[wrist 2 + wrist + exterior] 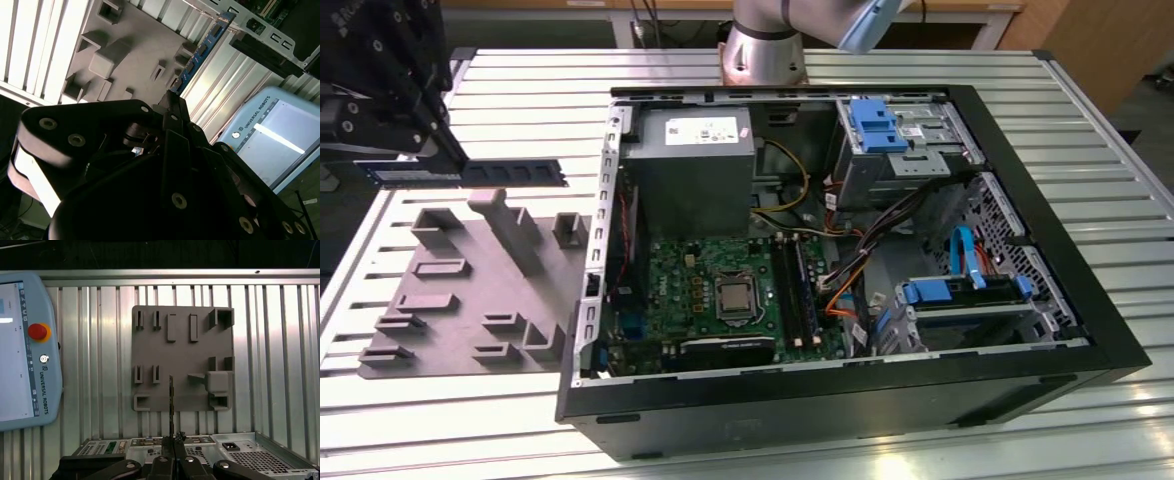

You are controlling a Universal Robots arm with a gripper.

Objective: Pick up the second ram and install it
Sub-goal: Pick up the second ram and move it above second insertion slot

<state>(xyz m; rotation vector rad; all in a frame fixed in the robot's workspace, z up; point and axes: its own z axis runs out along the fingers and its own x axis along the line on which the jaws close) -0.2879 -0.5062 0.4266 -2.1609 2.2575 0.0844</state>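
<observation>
My gripper (450, 160) is shut on the second ram (480, 173), a long dark stick with a row of black chips. It holds the stick level in the air above the far end of the grey holder tray (454, 300), at the exterior view's left. In the first wrist view the ram (171, 405) shows edge-on, rising from my gripper (172, 438) over the tray (180, 355). In the second wrist view the stick (202, 50) runs out from my gripper (173, 97). The motherboard's long black slots (795, 290) lie inside the open computer case (1014, 375).
The open case holds a grey power supply (691, 160), blue drive brackets (881, 125) and loose cables (854, 270). A teach pendant (25, 350) with a red stop button lies on the ribbed metal table (440, 410) beside the tray. The arm's base (765, 45) stands behind the case.
</observation>
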